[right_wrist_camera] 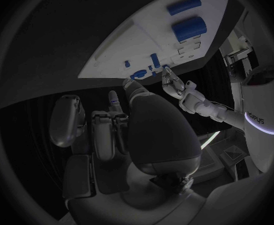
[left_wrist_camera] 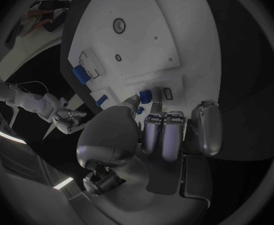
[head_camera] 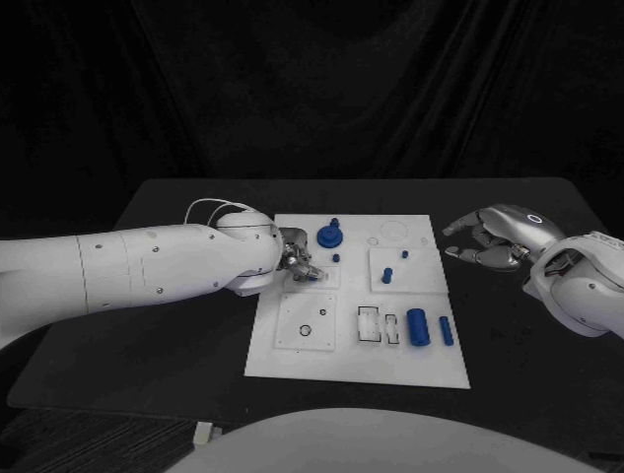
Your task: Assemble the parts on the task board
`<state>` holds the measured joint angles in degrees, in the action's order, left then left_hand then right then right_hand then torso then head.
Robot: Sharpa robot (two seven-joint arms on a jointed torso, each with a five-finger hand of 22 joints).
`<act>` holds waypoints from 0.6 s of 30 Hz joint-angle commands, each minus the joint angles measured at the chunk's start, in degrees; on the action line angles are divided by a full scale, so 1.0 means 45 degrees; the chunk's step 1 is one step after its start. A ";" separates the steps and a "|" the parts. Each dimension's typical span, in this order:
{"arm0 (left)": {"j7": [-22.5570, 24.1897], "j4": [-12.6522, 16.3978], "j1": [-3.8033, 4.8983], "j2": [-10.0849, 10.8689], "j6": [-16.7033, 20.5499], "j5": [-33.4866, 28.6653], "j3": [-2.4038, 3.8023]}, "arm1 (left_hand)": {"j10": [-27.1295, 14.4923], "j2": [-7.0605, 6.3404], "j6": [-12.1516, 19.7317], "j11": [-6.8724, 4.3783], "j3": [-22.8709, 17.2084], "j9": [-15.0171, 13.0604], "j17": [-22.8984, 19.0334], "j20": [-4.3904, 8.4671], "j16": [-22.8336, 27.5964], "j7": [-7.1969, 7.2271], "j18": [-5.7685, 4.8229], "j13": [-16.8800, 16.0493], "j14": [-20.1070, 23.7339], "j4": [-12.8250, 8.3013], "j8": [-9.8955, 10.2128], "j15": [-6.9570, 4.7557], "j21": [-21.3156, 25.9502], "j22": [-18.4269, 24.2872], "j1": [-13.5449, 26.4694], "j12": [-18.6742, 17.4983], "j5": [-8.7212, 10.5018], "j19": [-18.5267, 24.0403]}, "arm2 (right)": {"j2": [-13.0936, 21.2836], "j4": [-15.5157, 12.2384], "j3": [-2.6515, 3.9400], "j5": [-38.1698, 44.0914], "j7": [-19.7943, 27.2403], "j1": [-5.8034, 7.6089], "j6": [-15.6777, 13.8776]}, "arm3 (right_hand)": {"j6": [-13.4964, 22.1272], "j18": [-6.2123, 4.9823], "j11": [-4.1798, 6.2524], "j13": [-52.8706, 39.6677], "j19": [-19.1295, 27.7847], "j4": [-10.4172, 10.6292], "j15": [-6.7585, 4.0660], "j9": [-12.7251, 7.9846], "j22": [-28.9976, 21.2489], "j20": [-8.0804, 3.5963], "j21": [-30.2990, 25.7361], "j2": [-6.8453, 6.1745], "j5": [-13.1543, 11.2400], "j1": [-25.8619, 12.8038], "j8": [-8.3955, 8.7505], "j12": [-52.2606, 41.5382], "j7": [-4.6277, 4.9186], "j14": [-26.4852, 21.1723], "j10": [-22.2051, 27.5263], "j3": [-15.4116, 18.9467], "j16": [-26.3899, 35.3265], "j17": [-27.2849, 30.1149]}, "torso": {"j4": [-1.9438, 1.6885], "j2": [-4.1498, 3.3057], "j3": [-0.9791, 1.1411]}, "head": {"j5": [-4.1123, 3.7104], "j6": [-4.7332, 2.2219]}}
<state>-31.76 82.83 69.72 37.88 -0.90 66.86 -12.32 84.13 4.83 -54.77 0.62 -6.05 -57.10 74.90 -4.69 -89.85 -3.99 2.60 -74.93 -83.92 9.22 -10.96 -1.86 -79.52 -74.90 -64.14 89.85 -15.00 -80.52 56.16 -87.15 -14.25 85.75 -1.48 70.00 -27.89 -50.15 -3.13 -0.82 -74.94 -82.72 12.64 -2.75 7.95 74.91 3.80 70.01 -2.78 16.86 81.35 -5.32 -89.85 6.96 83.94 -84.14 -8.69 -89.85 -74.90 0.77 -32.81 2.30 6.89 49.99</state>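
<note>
The white task board (head_camera: 291, 345) lies mid-table. On it are a round blue part with a knob (head_camera: 331, 235), small blue pegs (head_camera: 336, 258) (head_camera: 387, 276), a thick blue cylinder (head_camera: 417, 327) and a thin blue bar (head_camera: 446, 331). My left hand (head_camera: 298, 258) is over the board's left edge, fingertips down beside the small peg. In the left wrist view the thumb tip (left_wrist_camera: 134, 101) lies against a blue piece (left_wrist_camera: 145, 96); whether it is held is unclear. My right hand (head_camera: 489, 239) hovers off the board's right edge, fingers loosely curled and apart, nothing in them.
A black ring (head_camera: 305, 330) sits in a plate near the board's lower left, with white rectangular recesses (head_camera: 370, 323) beside the cylinder. Bare black table (head_camera: 183, 335) surrounds the board. A thin white cable (head_camera: 205, 207) loops over my left wrist.
</note>
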 commanded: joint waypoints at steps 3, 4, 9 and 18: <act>0.0410 0.0008 -0.0044 -0.0002 0.0036 0.0008 0.0000 | 0.1305 -0.0029 -0.0097 -0.0130 -0.0480 0.0111 0.3355 0.0155 -0.0034 0.0051 0.0149 -0.3350 -0.1352 -0.0355 -0.0026 -0.0145 0.0059 -0.2034 -0.0402 0.0034 -0.1169 0.0000 | -0.0005 0.0027 0.0008 -0.0017 -0.0059 -0.0055 -0.0125 | -0.0066 -0.0226 -0.0089 -0.3348 0.0103 -0.0038 0.0048 -0.0013 0.2128 -0.0017 -0.0030 -0.0002 0.0076 -0.0021 0.0078 -0.0033 -0.0005 0.1347 -0.1302 -0.0042 -0.0033 -0.3354 | 0.0002 0.0004 -0.0001 | -0.0003 0.0003; 0.0455 0.0009 -0.0045 0.0003 0.0059 0.0008 0.0000 | 0.1305 -0.0044 -0.0098 -0.0142 -0.0605 0.0128 0.3355 0.0163 -0.0034 0.0061 0.0150 -0.3350 -0.1352 -0.0414 -0.0039 -0.0153 0.0071 -0.2040 -0.0450 0.0034 -0.1381 0.0001 | -0.0004 0.0030 0.0008 -0.0017 -0.0060 -0.0060 -0.0125 | -0.0066 -0.0226 -0.0089 -0.3348 0.0103 -0.0038 0.0048 -0.0013 0.2128 -0.0017 -0.0030 -0.0002 0.0076 -0.0021 0.0078 -0.0033 -0.0005 0.1347 -0.1302 -0.0042 -0.0033 -0.3354 | 0.0003 0.0005 -0.0001 | -0.0005 0.0003; 0.0730 0.0016 -0.0047 0.0032 0.0205 0.0008 0.0000 | 0.1305 -0.0165 -0.0096 -0.0166 -0.1258 0.0156 0.3355 0.0194 -0.0034 0.0080 0.0153 -0.3350 -0.1352 -0.0655 -0.0129 -0.0182 0.0117 -0.2075 -0.0579 0.0034 -0.2423 0.0001 | 0.0000 0.0036 0.0008 -0.0018 -0.0068 -0.0076 -0.0124 | -0.0076 -0.0230 -0.0092 -0.3348 0.0110 -0.0052 0.0049 -0.0016 0.2123 -0.0017 -0.0051 0.0004 0.0100 -0.0004 0.0080 -0.0033 -0.0002 0.1347 -0.1302 -0.0061 -0.0033 -0.3354 | 0.0005 -0.0001 -0.0003 | -0.0020 0.0003; 0.1215 0.0012 -0.0047 0.0041 0.0438 0.0008 0.0001 | 0.1305 -0.0569 0.0007 -0.0158 -0.2870 0.0045 0.3355 0.0193 -0.0034 0.0057 0.0163 -0.3350 -0.1352 -0.1232 -0.0337 -0.0174 0.0215 -0.2120 -0.0747 0.0034 -0.2749 0.0036 | -0.0013 0.0053 0.0008 -0.0018 -0.0091 -0.0103 -0.0099 | -0.0086 -0.0231 -0.0095 -0.3348 0.0111 -0.0072 0.0050 -0.0020 0.2121 -0.0017 -0.0057 0.0011 0.0127 0.0019 0.0084 -0.0033 0.0001 0.1347 -0.1302 -0.0085 -0.0033 -0.3354 | -0.0002 0.0000 -0.0002 | -0.0038 0.0003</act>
<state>-28.71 82.82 69.66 38.13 0.19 66.89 -12.33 84.12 2.72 -54.76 0.21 -17.75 -56.86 74.90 -4.07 -89.85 -4.03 2.60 -74.93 -83.84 4.67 -12.21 -2.36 -78.94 -74.90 -67.69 89.85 -27.14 -80.30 56.11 -86.94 -14.25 85.62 -1.48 69.69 -27.91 -50.15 -3.13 -0.83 -74.92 -82.71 12.48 -2.75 7.96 74.95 3.80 70.01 -2.78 17.09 81.35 -5.32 -89.85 6.96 83.94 -84.14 -8.85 -89.85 -74.91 0.78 -32.81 2.29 6.72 49.99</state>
